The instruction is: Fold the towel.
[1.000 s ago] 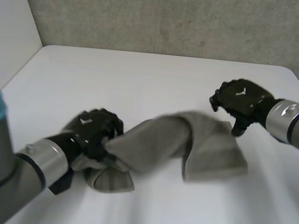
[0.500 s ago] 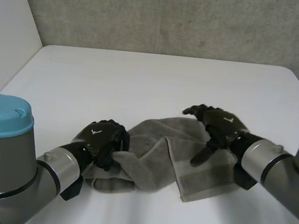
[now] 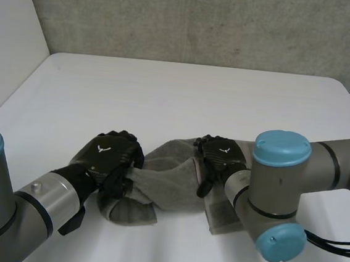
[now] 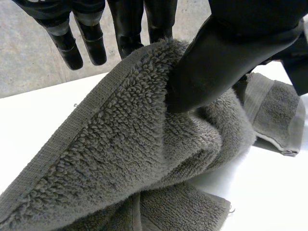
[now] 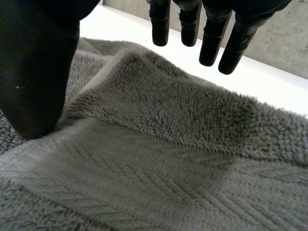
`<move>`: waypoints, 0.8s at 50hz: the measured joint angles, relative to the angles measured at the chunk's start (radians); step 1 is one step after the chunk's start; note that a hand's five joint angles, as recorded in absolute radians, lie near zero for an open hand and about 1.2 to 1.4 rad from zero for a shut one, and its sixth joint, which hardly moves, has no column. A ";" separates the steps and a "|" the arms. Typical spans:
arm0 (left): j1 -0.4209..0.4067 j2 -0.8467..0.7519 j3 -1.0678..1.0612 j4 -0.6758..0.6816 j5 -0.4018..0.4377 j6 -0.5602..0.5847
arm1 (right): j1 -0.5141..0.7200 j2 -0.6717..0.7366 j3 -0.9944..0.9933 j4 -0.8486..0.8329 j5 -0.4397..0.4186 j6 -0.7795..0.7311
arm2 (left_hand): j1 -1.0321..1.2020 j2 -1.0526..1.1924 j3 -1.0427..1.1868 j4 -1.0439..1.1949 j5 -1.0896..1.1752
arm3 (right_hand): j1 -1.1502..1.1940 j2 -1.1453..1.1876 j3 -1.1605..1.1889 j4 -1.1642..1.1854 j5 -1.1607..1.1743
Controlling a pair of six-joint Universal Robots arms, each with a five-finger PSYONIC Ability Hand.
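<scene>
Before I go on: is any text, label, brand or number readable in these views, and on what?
No words or numbers can be read.
Back of the left hand: a small white emblem, a shape, not letters.
Back of the right hand: a like white emblem, no letters.
The towel: no tag or print seen.

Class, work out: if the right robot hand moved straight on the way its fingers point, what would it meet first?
Most likely the towel: its raised fold lies just ahead of the right robot hand's fingertips. Depth is hard to judge.
</scene>
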 measured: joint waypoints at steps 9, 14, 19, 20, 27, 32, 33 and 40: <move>0.011 -0.001 -0.001 0.000 0.000 -0.001 | -0.007 0.010 0.006 0.003 0.030 -0.030 | 0.000 0.000 0.000 0.000 0.000 | 0.427 0.436 0.000 0.000 0.388; 0.025 0.004 0.000 0.001 -0.001 -0.001 | -0.041 -0.053 0.054 0.004 0.027 -0.035 | 0.000 0.000 0.000 0.000 0.000 | 0.492 0.487 0.000 0.000 0.471; 0.038 0.005 -0.001 0.003 -0.002 -0.001 | -0.117 -0.166 0.121 0.008 0.010 -0.059 | 0.000 0.000 0.000 0.000 0.006 | 0.448 0.456 0.000 0.000 0.439; 0.040 0.005 -0.002 0.003 -0.002 -0.001 | -0.137 -0.194 0.135 0.010 0.003 -0.072 | 0.000 0.001 0.000 0.000 0.006 | 0.397 0.412 0.000 0.000 0.389; 0.045 -0.001 -0.003 0.004 -0.001 -0.001 | -0.253 -0.314 0.191 0.018 -0.075 -0.180 | 0.000 0.002 0.000 0.000 0.006 | 0.164 0.155 0.000 0.000 0.116; 0.042 0.000 -0.003 0.006 0.000 -0.001 | -0.294 -0.338 0.208 0.026 -0.121 -0.230 | 0.000 0.002 0.000 0.000 0.006 | 0.157 0.155 0.000 0.000 0.109; 0.040 0.000 -0.003 0.006 0.000 -0.001 | -0.295 -0.338 0.213 0.029 -0.125 -0.233 | 0.000 0.002 0.000 0.000 0.006 | 0.148 0.155 0.000 0.000 0.103; 0.036 0.001 -0.003 0.007 0.000 -0.001 | -0.240 -0.335 0.246 0.033 -0.132 -0.215 | 0.000 0.002 0.000 0.000 0.006 | 0.088 0.101 0.000 0.000 0.040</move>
